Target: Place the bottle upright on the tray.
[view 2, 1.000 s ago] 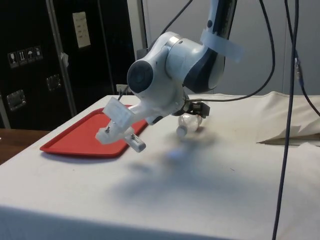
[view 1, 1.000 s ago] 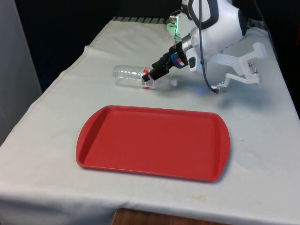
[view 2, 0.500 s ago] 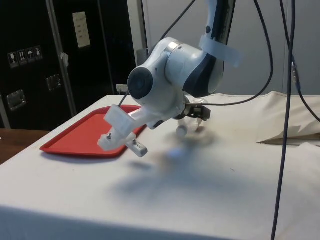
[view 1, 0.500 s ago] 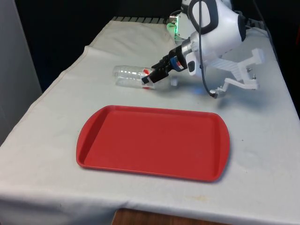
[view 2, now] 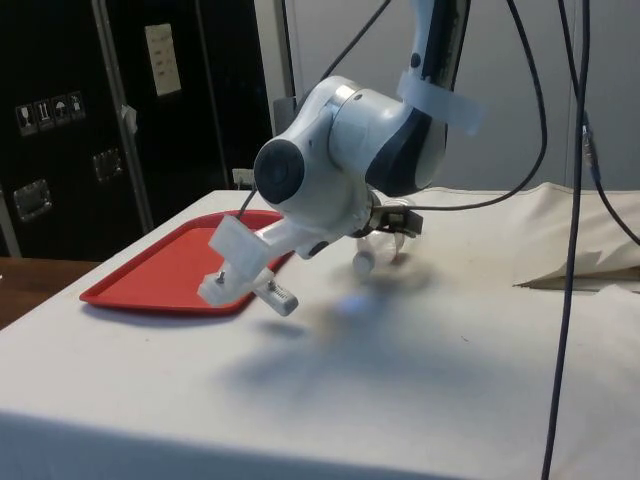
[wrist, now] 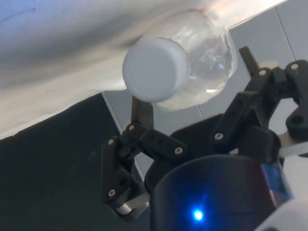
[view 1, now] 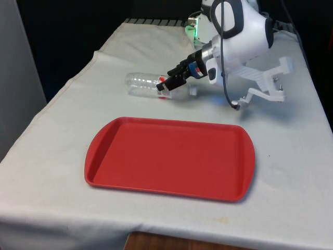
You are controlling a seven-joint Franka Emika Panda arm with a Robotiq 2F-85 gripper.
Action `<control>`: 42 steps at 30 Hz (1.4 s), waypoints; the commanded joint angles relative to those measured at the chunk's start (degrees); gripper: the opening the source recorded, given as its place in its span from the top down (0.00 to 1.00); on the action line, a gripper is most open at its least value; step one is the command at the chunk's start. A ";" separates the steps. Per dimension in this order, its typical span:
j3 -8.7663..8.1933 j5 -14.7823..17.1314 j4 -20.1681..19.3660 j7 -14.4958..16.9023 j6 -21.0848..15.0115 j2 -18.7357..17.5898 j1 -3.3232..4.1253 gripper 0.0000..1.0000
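A clear plastic bottle (view 1: 143,84) with a white cap (view 1: 192,90) and a red label lies on its side on the white cloth, behind the far edge of the red tray (view 1: 104,156). My black gripper (view 1: 164,87) reaches in from the front view's right and straddles the bottle near its shoulder. Seen from the wrist, the bottle (wrist: 207,53) sits between the fingers (wrist: 141,111), which are wide open, with the cap (wrist: 155,70) pointing at the camera. From the side, the cap (view 2: 362,262) pokes out below the wrist, and the tray (view 2: 170,270) holds nothing.
A fold of cloth (view 2: 575,270) rises at the table's far side in the side view. The table's edge (view 1: 62,94) runs close to the bottle's base at the front view's left.
The wrist has barely moved, and the fingers stayed at the bottle. The bottle still lies in the same place.
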State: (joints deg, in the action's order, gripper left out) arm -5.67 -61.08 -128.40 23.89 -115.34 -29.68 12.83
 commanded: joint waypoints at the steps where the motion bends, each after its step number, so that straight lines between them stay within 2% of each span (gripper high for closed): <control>1: -0.06 -0.34 0.23 -0.57 0.06 -0.34 0.17 0.00; 3: 0.06 0.00 0.06 -0.23 0.00 -0.23 0.00 0.00; 4: 0.00 -0.29 0.34 -0.86 0.11 -0.63 0.23 0.00; 10: 0.11 -0.29 0.80 -1.09 0.63 -0.97 0.29 0.00; 11: 0.23 0.00 0.63 -0.74 0.46 -0.80 0.00 0.00; 12: 0.17 -0.29 1.03 -1.15 0.92 -1.09 0.29 0.00; 16: 0.34 -0.29 1.43 -1.32 1.38 -1.43 0.29 0.00; 20: 0.63 0.00 1.66 -1.20 1.55 -1.49 0.06 0.00; 28: 0.80 -0.29 3.04 -2.98 1.66 -3.50 0.29 0.00; 29: 0.86 0.00 2.86 -2.46 1.66 -3.27 0.11 0.00; 30: 0.86 -0.29 3.09 -3.09 1.66 -3.61 0.29 0.00; 42: 1.09 -0.06 3.04 -3.15 2.01 -3.61 0.17 0.00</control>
State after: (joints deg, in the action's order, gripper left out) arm -4.58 -61.08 -125.36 20.86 -113.39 -33.23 12.95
